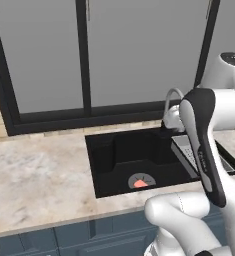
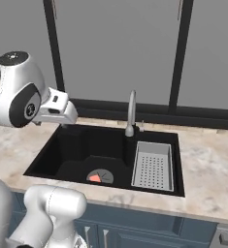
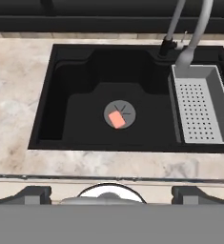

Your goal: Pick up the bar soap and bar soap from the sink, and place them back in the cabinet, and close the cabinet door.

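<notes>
1. Squarely on the round grey drain (image 3: 119,114) of the black sink (image 3: 61,128) lies one salmon bar soap (image 3: 116,119).
2. Right of the drain sits the perforated draining tray (image 3: 198,109), the faucet (image 2: 130,114) rising behind it.
3. Above the sink, the gripper (image 3: 108,194) hangs well apart from the soap; its fingers are open.

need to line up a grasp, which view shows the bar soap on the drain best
The hand view: it looks nearly straight down on the bar soap lying on the drain. Both base views show it smaller and at a slant.
</notes>
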